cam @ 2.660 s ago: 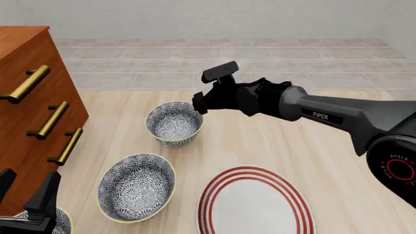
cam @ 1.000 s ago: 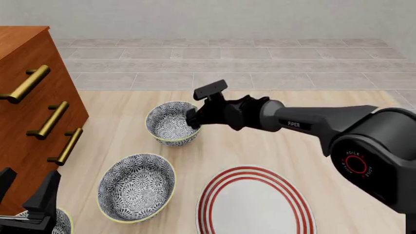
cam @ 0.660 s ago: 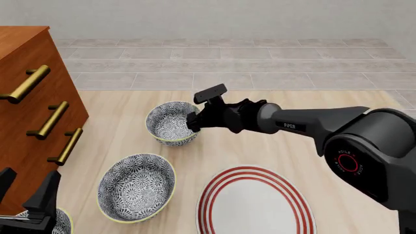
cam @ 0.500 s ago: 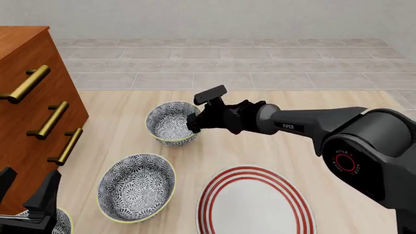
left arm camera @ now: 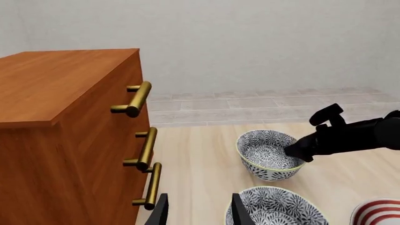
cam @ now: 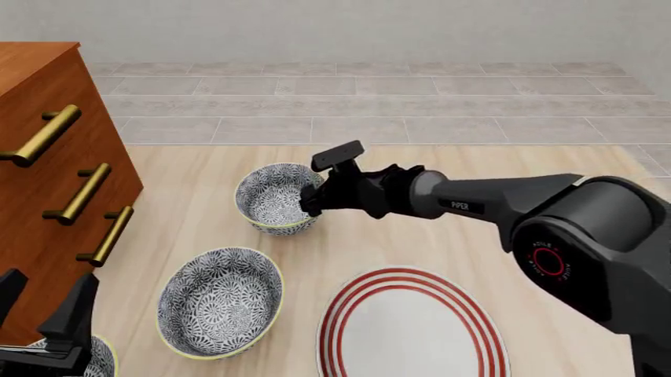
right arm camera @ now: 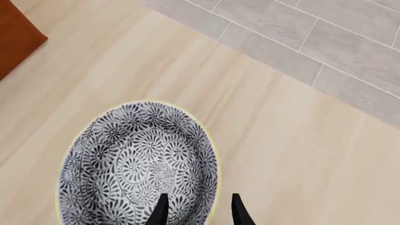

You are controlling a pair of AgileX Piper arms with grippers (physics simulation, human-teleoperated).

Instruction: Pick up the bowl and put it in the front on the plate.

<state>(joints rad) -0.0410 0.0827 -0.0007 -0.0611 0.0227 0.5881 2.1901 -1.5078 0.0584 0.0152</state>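
- We see the bowl [cam: 279, 198] standing upright on the wooden table [cam: 441, 236], the farthest back of three look-alike bowls and well behind the plate [cam: 411, 326].
- It is round and deep, covered inside and out with a dense blue-grey and white flower pattern, and edged by a pale yellow rim.
- Our right gripper [cam: 310, 203] is at the bowl's right rim; the right wrist view shows one finger inside the rim and the other outside, apart and straddling the wall, not yet clenched on it.
- The plate is flat and white with three red rings near its edge.
- A second bowl [cam: 220, 301] sits left of the plate.
- Our left gripper [cam: 42, 334] hangs low beside the wooden dresser [cam: 53, 181], fingers parted and holding nothing.
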